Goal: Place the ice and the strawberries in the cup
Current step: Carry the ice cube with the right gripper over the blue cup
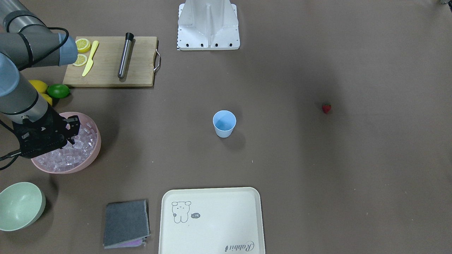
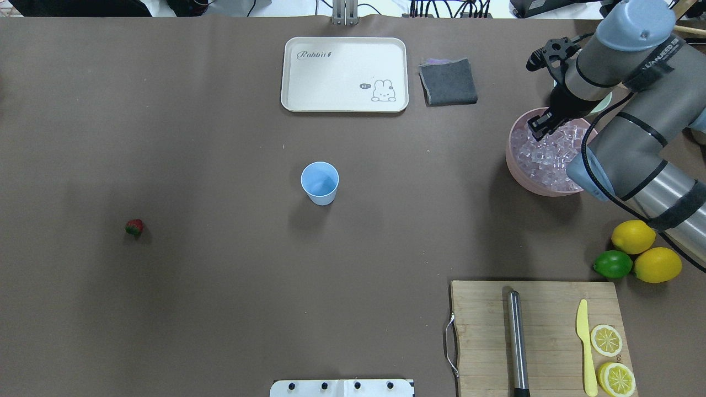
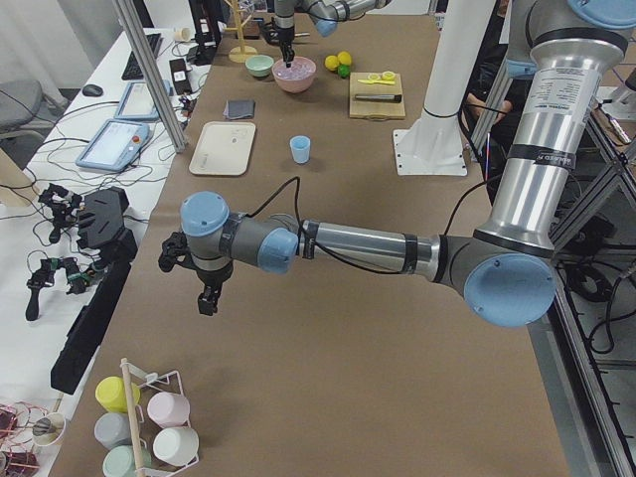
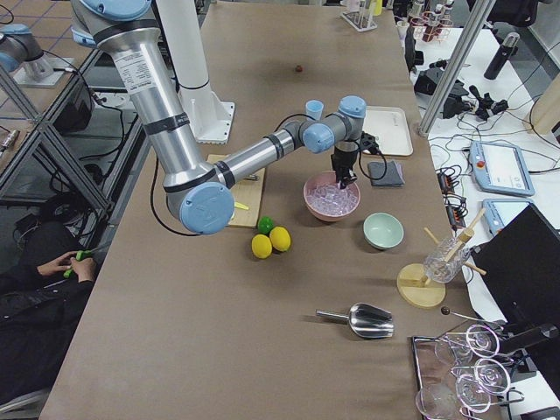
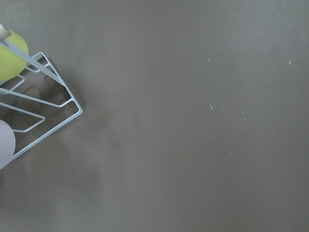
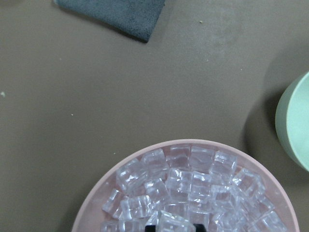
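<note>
Our right gripper [image 2: 536,131] low in pink bowl [image 2: 514,161], fingers narrow round one cube of ice [image 6: 176,220], meant for cup [image 2: 319,183]. Left gripper [image 3: 206,298] off aside; its fingers we cannot tell.

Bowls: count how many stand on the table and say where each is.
2. The pink bowl, full of ice, lies under the right hand. The pale green bowl stands beside it, empty, toward the operators' side.
</note>
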Controlling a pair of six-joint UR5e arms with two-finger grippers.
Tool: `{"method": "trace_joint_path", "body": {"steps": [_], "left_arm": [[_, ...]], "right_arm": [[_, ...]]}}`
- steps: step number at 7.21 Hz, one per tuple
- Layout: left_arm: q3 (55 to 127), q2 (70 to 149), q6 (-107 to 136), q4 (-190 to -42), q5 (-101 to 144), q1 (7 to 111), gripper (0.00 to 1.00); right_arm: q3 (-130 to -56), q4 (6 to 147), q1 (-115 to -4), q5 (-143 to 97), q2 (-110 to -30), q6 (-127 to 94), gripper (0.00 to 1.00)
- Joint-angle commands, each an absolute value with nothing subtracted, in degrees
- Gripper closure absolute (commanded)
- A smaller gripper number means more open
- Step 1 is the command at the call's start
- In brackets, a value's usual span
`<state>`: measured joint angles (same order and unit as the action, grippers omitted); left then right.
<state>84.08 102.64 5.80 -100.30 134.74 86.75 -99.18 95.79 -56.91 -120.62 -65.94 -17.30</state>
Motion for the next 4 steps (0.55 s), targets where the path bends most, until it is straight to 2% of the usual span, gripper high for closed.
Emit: {"method": "trace_joint_path", "body": {"steps": [1, 2, 4], "left_arm": [[84.0, 102.7, 5.8, -100.9, 134.7, 86.7, 0.02], [83.9, 102.6, 5.8, -101.2, 134.7, 86.7, 0.02], [83.8, 102.5, 5.8, -101.2, 134.7, 86.7, 0.02]], "right_arm": [[-102.8, 99.9, -57.1, -122.6, -62.6, -22.6, 1.0], [-102.9, 99.7, -55.5, -124.1, -59.8, -29.0, 1.0], [-102.4, 86.6, -47.9, -124.3, -58.7, -47.8, 1.0]]}}
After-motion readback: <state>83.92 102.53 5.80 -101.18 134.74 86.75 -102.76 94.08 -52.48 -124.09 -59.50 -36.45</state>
